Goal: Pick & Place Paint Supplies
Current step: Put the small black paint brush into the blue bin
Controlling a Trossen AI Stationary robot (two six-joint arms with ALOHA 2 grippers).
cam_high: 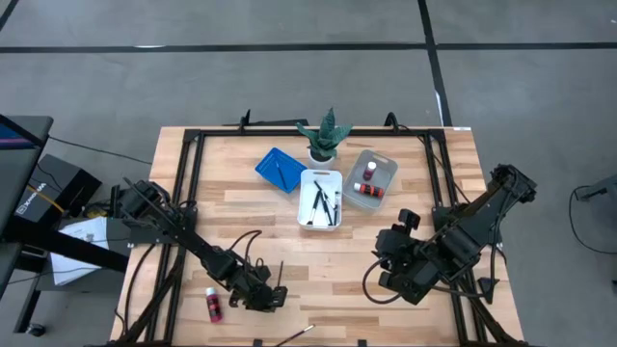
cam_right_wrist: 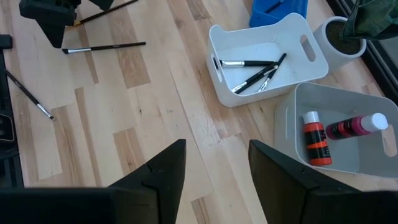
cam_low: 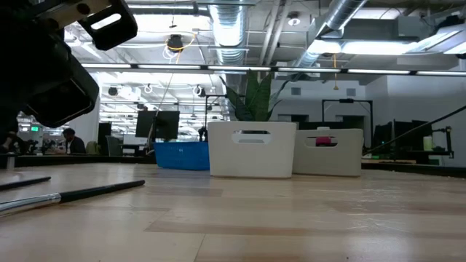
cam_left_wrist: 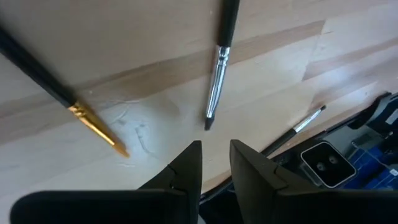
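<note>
My left gripper [cam_high: 273, 295] [cam_left_wrist: 216, 152] hangs low over the table's near left part, fingers a little apart with nothing between them. Just ahead of it lies a black brush with a silver ferrule [cam_left_wrist: 217, 68], its bristle tip toward the fingers. A black brush with a gold ferrule [cam_left_wrist: 68, 102] lies flat beside it. A third brush [cam_left_wrist: 308, 120] lies near the table's front edge. A pink bottle [cam_high: 212, 306] lies on the table left of that gripper. My right gripper [cam_high: 390, 258] [cam_right_wrist: 217, 155] waits open, high over the near right part.
At the far middle stand a blue tray [cam_high: 280, 169], a white tray [cam_right_wrist: 219, 43] holding several brushes [cam_right_wrist: 255, 70], and a grey tray [cam_right_wrist: 289, 118] holding two bottles [cam_right_wrist: 314, 142]. A potted plant [cam_high: 326, 135] stands behind them. Bare wood lies between the two arms.
</note>
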